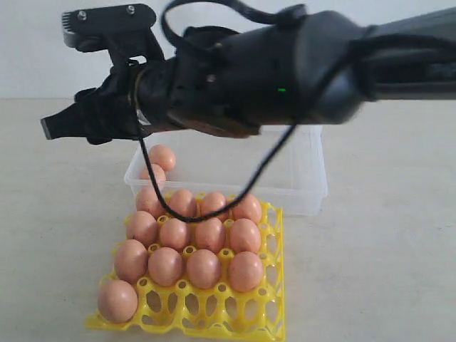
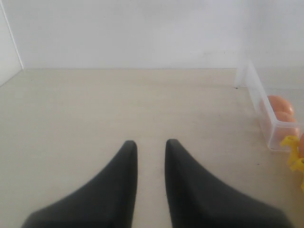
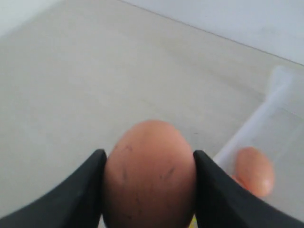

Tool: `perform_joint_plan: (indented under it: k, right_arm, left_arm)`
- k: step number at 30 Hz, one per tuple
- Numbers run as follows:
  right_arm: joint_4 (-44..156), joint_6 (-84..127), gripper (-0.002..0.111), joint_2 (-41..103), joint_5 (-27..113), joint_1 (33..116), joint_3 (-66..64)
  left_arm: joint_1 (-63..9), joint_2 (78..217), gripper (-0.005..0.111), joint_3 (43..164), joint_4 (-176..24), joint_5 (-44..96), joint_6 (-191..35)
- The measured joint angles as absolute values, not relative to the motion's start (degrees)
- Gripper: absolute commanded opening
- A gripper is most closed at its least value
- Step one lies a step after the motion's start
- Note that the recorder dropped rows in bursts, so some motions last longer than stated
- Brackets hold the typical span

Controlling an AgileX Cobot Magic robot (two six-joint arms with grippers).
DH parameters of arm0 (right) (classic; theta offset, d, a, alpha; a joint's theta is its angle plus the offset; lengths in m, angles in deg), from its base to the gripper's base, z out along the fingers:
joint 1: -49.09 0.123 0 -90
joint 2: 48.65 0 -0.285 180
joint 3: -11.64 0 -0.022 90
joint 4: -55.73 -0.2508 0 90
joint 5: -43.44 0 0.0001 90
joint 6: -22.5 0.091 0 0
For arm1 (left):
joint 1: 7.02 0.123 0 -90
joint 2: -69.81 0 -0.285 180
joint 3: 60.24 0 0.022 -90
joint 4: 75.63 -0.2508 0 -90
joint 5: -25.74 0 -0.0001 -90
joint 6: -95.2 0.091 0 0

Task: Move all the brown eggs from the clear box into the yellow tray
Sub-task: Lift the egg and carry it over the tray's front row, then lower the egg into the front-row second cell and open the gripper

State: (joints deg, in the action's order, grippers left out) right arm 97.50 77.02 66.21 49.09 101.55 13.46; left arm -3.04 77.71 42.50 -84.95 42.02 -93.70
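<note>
My right gripper [image 3: 148,155] is shut on a brown egg [image 3: 149,180], holding it by its sides above the table. In the exterior view this gripper [image 1: 68,122] reaches across to the left, above the clear box [image 1: 299,187]; the held egg is hidden there. Two brown eggs [image 1: 162,157] lie in the box's left end. The yellow tray [image 1: 274,299] stands in front of the box with several eggs [image 1: 204,268] in its cups. My left gripper [image 2: 151,143] is open over bare table, left of the box [image 2: 266,111], with nothing between its fingers.
The tray's front row holds one egg [image 1: 117,300] at its left; the cups [image 1: 206,306] beside it are bare. A white wall [image 2: 142,33] rises behind the beige table [image 2: 95,104].
</note>
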Motion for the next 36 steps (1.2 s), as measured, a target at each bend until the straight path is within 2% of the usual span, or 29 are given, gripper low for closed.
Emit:
perform_joint_plan:
  k: [6, 10, 13, 16, 23, 30, 36]
  right_arm:
    - [97.9, 84.0, 0.000, 53.8, 21.7, 101.6, -5.5]
    - [101.5, 91.9, 0.000, 50.5, 0.5, 101.6, -15.2]
    - [106.3, 96.5, 0.000, 50.4, -6.8, 101.6, -18.9]
    - [107.3, 96.9, 0.000, 50.4, -5.2, 101.6, -19.9]
    - [106.8, 94.1, 0.000, 50.4, 23.9, 101.6, -19.9]
    - [107.3, 91.6, 0.000, 54.3, 24.7, 101.6, -19.9]
    - [107.9, 91.6, 0.000, 59.9, 19.8, 102.2, -19.9]
  left_arm:
    - [-3.0, 77.7, 0.022, 42.5, -85.0, 42.0, -93.7]
    - [-3.0, 77.7, 0.022, 42.5, -85.0, 42.0, -93.7]
    - [-3.0, 77.7, 0.022, 42.5, -85.0, 42.0, -93.7]
    - [-3.0, 77.7, 0.022, 42.5, -85.0, 42.0, -93.7]
    - [-3.0, 77.7, 0.022, 42.5, -85.0, 42.0, -93.7]
    - [-3.0, 77.7, 0.022, 42.5, -85.0, 42.0, -93.7]
    - [-3.0, 77.7, 0.022, 42.5, -85.0, 42.0, -93.7]
